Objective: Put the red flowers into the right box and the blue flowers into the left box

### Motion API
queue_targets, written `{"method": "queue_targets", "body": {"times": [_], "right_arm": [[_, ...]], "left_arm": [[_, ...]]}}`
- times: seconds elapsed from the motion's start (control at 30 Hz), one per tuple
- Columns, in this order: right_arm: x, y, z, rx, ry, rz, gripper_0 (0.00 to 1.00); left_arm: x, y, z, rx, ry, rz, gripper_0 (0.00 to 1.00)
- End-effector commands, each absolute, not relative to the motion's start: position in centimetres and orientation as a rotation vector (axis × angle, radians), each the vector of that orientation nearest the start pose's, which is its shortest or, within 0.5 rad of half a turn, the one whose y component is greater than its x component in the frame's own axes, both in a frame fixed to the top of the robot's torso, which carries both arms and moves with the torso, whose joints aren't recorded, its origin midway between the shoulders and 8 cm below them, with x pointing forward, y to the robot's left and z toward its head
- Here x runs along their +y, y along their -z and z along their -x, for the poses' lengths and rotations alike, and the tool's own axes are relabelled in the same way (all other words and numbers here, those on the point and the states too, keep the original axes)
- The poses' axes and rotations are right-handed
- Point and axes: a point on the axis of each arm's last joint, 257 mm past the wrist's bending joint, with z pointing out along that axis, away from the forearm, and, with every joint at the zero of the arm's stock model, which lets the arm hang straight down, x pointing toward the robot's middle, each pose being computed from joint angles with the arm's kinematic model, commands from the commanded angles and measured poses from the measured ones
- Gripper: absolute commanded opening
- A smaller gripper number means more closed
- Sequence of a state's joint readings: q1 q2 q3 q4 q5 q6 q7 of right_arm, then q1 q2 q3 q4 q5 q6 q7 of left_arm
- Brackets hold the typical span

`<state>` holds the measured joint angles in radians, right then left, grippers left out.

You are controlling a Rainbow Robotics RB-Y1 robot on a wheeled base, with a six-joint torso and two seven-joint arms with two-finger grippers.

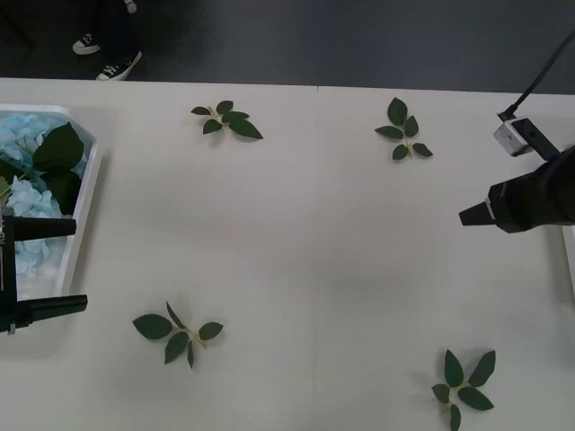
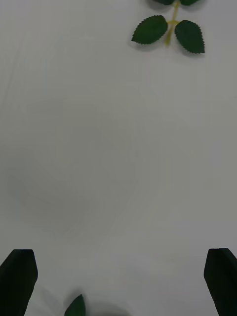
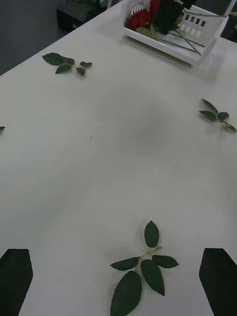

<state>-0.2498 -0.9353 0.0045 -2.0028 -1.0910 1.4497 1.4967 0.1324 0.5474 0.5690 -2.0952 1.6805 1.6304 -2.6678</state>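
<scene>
The left gripper (image 1: 40,267) hangs at the near end of the left box (image 1: 85,202), its two black fingers spread wide apart with nothing between them. That white tray sits at the table's left edge, and the blue flowers (image 1: 27,193) lie inside it, pale fluffy heads under a couple of broad dark leaves. Just beyond the tray, toward the middle of the white table (image 1: 314,251), lies a loose leaf sprig (image 1: 177,332), well apart from the tray's rim; a second sprig (image 1: 226,119) lies farther back along the table from the tray.

The right gripper (image 2: 118,281) is held out on the far side of the table from the left box, fingers wide apart and empty, over bare tabletop. In the right wrist view a sprig (image 2: 169,30) lies ahead of it and the tip of another leaf (image 2: 75,306) peeks in between the fingers.

Seen from the left wrist, the right box (image 3: 170,42) stands across the table from the left box, and the red flowers (image 3: 140,17) lie in it, with green stems trailing over its slotted wall. The right arm's dark shape hangs just above those roses
</scene>
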Motion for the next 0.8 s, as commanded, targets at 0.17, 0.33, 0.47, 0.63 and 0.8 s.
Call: {"method": "queue_targets", "body": {"times": [0.17, 0.33, 0.47, 0.63, 0.8], "right_arm": [[-26.7, 15.7, -41.5, 2.46, -0.322, 0.521, 1.0], [-26.5, 16.1, -41.5, 2.465, -0.341, 0.5, 1.0], [-26.5, 16.1, -41.5, 2.465, -0.341, 0.5, 1.0], [-26.5, 16.1, -41.5, 2.465, -0.341, 0.5, 1.0], [-26.5, 16.1, -41.5, 2.465, -0.341, 0.5, 1.0]], "left_arm": [[24.1, 12.8, -31.9, 1.634, 0.48, -1.281, 1.0], [24.1, 12.8, -31.9, 1.634, 0.48, -1.281, 1.0], [24.1, 12.8, -31.9, 1.634, 0.48, -1.281, 1.0], [24.1, 12.8, -31.9, 1.634, 0.48, -1.281, 1.0], [24.1, 12.8, -31.9, 1.634, 0.48, -1.281, 1.0]]}}
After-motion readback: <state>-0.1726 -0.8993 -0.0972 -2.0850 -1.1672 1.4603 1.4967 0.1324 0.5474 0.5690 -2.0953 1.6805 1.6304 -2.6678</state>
